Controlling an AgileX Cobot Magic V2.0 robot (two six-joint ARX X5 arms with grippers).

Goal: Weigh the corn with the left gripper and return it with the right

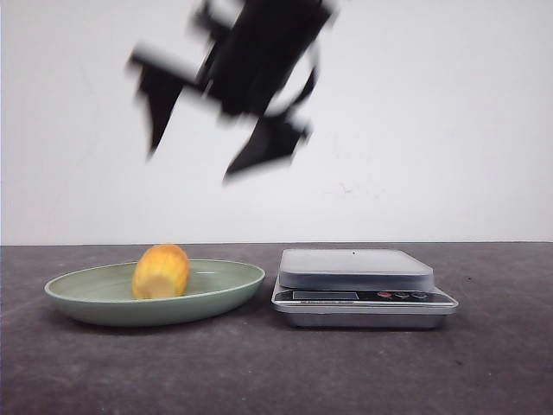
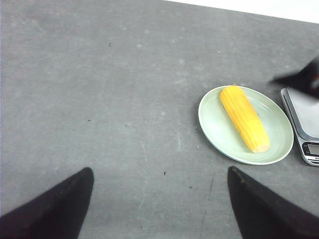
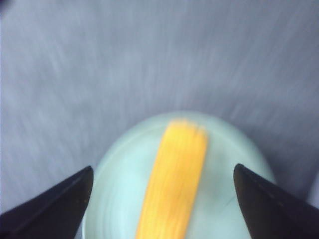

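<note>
The yellow corn point(image 1: 161, 271) lies on a pale green plate point(image 1: 229, 290) at the left of the table, its paler cut end toward the camera. My right gripper point(image 1: 212, 138) is high above the plate, blurred, with its fingers spread open and empty. In the right wrist view the corn point(image 3: 174, 184) lies on the plate point(image 3: 119, 194) below the open right gripper point(image 3: 163, 169). My left gripper point(image 2: 159, 172) is open and empty over bare table, well away from the corn point(image 2: 244, 118) and the plate point(image 2: 214, 122). The left gripper is out of the front view.
A silver digital scale point(image 1: 354, 270) stands just right of the plate with nothing on its platform; its edge shows in the left wrist view point(image 2: 304, 114). The table is dark grey, with a white wall behind.
</note>
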